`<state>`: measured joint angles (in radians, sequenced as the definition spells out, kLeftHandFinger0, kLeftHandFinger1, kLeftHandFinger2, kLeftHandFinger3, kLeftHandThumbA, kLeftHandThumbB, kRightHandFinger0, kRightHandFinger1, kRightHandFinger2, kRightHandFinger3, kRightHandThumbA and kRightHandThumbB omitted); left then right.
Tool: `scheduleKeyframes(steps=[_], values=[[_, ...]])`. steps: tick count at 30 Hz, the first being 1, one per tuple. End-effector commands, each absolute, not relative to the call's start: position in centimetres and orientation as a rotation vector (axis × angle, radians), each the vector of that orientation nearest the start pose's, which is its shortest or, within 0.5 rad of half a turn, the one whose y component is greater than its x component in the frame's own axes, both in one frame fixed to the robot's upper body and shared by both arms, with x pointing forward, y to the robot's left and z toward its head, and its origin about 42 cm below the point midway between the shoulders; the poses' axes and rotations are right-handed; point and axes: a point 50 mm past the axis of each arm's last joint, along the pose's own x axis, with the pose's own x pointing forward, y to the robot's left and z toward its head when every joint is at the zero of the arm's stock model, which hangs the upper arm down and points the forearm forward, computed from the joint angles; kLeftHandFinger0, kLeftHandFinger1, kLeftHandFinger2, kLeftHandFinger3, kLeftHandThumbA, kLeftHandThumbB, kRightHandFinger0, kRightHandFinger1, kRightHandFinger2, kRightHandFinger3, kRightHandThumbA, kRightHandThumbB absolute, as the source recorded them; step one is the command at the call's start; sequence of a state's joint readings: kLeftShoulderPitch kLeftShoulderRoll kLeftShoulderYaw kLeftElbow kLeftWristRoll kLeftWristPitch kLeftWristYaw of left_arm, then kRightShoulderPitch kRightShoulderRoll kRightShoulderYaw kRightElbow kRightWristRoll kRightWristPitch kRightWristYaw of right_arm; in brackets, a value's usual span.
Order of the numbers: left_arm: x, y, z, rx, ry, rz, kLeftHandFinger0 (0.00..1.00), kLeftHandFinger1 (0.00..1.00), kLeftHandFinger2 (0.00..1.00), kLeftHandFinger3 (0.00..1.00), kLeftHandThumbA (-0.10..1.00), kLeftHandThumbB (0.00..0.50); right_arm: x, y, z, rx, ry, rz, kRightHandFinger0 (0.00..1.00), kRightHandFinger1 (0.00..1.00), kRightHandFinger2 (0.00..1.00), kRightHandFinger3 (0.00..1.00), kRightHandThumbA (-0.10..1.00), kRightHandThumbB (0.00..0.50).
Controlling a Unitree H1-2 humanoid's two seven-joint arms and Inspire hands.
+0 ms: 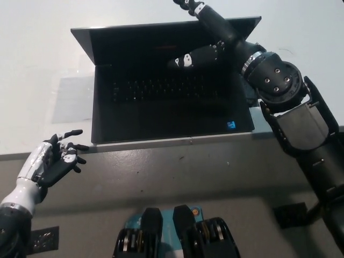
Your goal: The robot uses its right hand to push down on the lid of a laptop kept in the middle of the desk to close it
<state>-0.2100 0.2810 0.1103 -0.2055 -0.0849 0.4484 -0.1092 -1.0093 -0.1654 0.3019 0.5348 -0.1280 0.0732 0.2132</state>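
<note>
- Nearest, at the lower left, the white left robot hand (54,161) rests off the front edge of the white counter (37,64), over the grey floor; its dark fingers are spread apart and it holds nothing.
- Beyond it, the black open laptop (166,110) sits in the middle of the counter, its base close to the counter's front edge (a small blue sticker (230,124) shows at the base's near right corner).
- A pale grey taped rectangle (72,97) lies on the counter just left of the laptop's base, partly under it.
- The laptop's thin dark lid (134,35) stands raised at the far side, tilted away from the keyboard.
- The black right robot hand (207,32) reaches in from the right over the lid's right part; one finger (188,59) stretches across the screen face while the others (191,6) rise past the lid's top edge, so the hand is spread and grips nothing.
</note>
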Motion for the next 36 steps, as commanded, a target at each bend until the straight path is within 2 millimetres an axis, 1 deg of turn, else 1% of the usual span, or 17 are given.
scheduleKeyframes(steps=[1, 3, 5, 9, 11, 14, 15, 17, 18, 23, 24, 26, 28, 29, 31, 35, 36], values=[[34.3, 30.5, 22.0, 0.208, -0.005, -0.047, 0.41, 0.45, 0.56, 0.76, 0.15, 0.0, 53.1, -10.8, 35.8, -0.637, -0.394, 0.511, 1.0, 1.0, 1.0, 1.0, 1.0, 0.412], [34.2, 30.5, 22.0, 0.209, -0.005, -0.047, 0.42, 0.46, 0.57, 0.77, 0.14, 0.0, 53.2, -10.9, 35.6, -0.631, -0.393, 0.509, 1.0, 1.0, 1.0, 1.0, 1.0, 0.407], [34.4, 30.5, 22.0, 0.211, -0.012, -0.051, 0.4, 0.44, 0.56, 0.76, 0.12, 0.0, 53.1, -11.1, 35.1, -0.661, -0.379, 0.51, 1.0, 1.0, 0.98, 1.0, 1.0, 0.442], [34.5, 30.4, 22.0, 0.212, -0.014, -0.05, 0.39, 0.43, 0.55, 0.74, 0.11, 0.0, 52.8, -11.4, 34.5, -0.683, -0.369, 0.507, 1.0, 1.0, 0.93, 1.0, 1.0, 0.4], [34.6, 30.3, 22.1, 0.209, -0.013, -0.054, 0.39, 0.42, 0.55, 0.74, 0.11, 0.0, 52.6, -11.7, 34.1, -0.701, -0.334, 0.498, 1.0, 1.0, 0.95, 1.0, 1.0, 0.408], [34.7, 30.2, 22.3, 0.211, -0.019, -0.057, 0.39, 0.43, 0.56, 0.75, 0.12, 0.0, 52.5, -11.9, 33.8, -0.719, -0.289, 0.48, 1.0, 1.0, 0.94, 1.0, 1.0, 0.392], [34.8, 30.3, 22.5, 0.204, -0.018, -0.05, 0.39, 0.43, 0.57, 0.77, 0.09, 0.0, 52.4, -12.2, 33.6, -0.766, -0.196, 0.492, 1.0, 1.0, 0.94, 1.0, 1.0, 0.389], [35.0, 30.3, 22.7, 0.207, -0.021, -0.053, 0.39, 0.43, 0.57, 0.77, 0.08, 0.0, 52.2, -12.5, 33.6, -0.774, -0.181, 0.492, 1.0, 0.99, 0.93, 1.0, 1.0, 0.39], [35.0, 30.2, 22.7, 0.206, -0.024, -0.054, 0.4, 0.44, 0.58, 0.77, 0.08, 0.0, 51.8, -12.8, 33.5, -0.779, -0.148, 0.484, 1.0, 0.95, 0.9, 1.0, 1.0, 0.402], [35.2, 30.3, 22.9, 0.223, -0.024, -0.052, 0.4, 0.43, 0.56, 0.77, 0.12, 0.0, 50.4, -13.7, 33.4, -0.791, -0.147, 0.482, 0.99, 0.89, 0.88, 1.0, 1.0, 0.422], [35.1, 30.3, 22.9, 0.226, -0.024, -0.053, 0.41, 0.43, 0.56, 0.76, 0.14, 0.0, 49.9, -14.0, 33.5, -0.778, -0.157, 0.488, 0.94, 0.87, 0.88, 1.0, 1.0, 0.436], [35.2, 30.4, 22.9, 0.223, -0.023, -0.049, 0.42, 0.44, 0.56, 0.76, 0.15, 0.0, 48.8, -14.6, 33.5, -0.757, -0.157, 0.486, 0.92, 0.86, 0.89, 1.0, 1.0, 0.44], [35.3, 30.4, 22.8, 0.227, -0.019, -0.046, 0.41, 0.43, 0.55, 0.76, 0.14, 0.0, 48.1, -15.0, 33.4, -0.742, -0.149, 0.48, 0.94, 0.88, 0.89, 1.0, 1.0, 0.429], [35.4, 30.5, 22.8, 0.23, -0.018, -0.046, 0.41, 0.43, 0.55, 0.76, 0.14, 0.0, 47.6, -15.2, 33.2, -0.742, -0.15, 0.479, 0.97, 0.88, 0.88, 1.0, 1.0, 0.418], [35.4, 30.5, 22.8, 0.229, -0.018, -0.049, 0.4, 0.42, 0.55, 0.77, 0.16, 0.0, 46.9, -15.8, 32.7, -0.729, -0.15, 0.474, 1.0, 0.89, 0.89, 1.0, 1.0, 0.359], [35.4, 30.6, 22.9, 0.222, -0.022, -0.048, 0.38, 0.41, 0.55, 0.76, 0.16, 0.0, 45.6, -16.9, 31.2, -0.63, -0.132, 0.448, 1.0, 0.9, 0.89, 1.0, 1.0, 0.345], [35.4, 30.6, 22.9, 0.222, -0.023, -0.048, 0.38, 0.41, 0.54, 0.75, 0.16, 0.0, 45.2, -17.2, 30.6, -0.59, -0.126, 0.443, 1.0, 0.9, 0.89, 1.0, 1.0, 0.33]])
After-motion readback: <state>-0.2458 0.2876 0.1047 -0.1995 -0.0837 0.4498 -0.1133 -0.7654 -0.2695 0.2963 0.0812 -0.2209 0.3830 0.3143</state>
